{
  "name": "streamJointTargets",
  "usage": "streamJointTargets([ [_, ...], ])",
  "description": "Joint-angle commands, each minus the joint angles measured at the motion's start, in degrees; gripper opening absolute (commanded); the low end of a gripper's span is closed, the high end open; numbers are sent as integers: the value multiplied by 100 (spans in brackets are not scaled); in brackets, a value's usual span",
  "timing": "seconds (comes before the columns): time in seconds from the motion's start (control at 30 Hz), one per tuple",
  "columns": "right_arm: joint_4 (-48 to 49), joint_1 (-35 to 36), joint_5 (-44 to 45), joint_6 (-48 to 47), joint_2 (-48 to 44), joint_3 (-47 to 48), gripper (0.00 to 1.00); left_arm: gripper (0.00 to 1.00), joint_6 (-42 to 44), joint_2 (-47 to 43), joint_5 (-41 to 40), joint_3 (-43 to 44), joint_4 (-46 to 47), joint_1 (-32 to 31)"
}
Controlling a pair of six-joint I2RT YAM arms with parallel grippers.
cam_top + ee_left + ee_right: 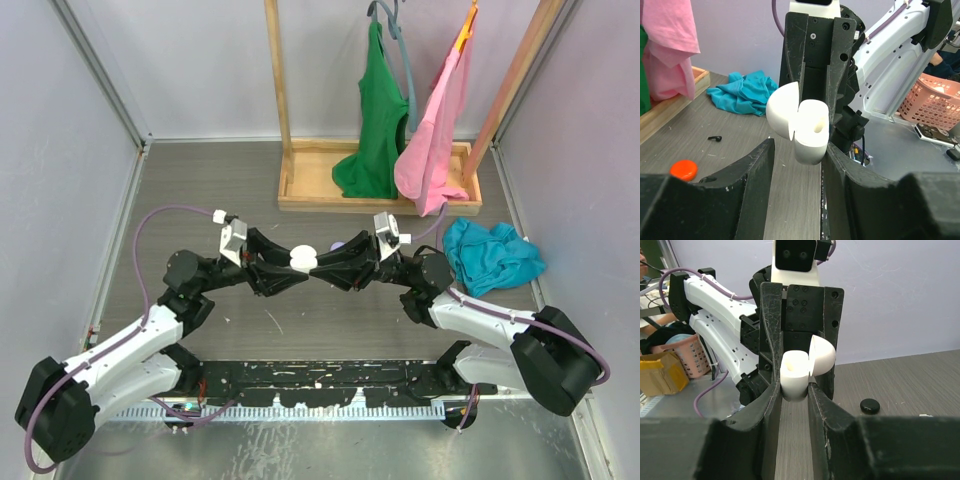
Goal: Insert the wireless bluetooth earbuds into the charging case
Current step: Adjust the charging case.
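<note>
With the right gripper (794,402) clenched on the open case (795,372), the left gripper (799,146) should close on it too.

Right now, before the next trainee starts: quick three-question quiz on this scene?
1. Multiple choice: which gripper clamps the white oval plastic charging case? A left; B right; C neither.
2. True or false: the case's lid is shut.
3. Short answer: in the left wrist view, what lies on the grey wood-grain table beyond the orange-red round disc?
Key: 1 B, the right gripper. 2 False, the lid stands open. 3 A small black stemmed plastic earbud.
</note>
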Motion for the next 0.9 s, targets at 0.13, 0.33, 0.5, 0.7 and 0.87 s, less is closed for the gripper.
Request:
streamJointTargets([
  [0.13,280,29,-64,-45,-179,110,1,41,19,-231,-149,-39,106,154],
  [0.33,163,12,-86,-105,-204,82,1,20,8,-237,-35,-15,104,187],
  [0.5,-62,19,-170,-128,-154,185,17,6,17,-90,148,80,85,185],
  [0.7,-38,17,-292,33,-5,290,30,4,8,11,216,161,61,186],
  [0.87,103,21,-329,172,94,341,35,4,-10,62,267,197,45,176],
])
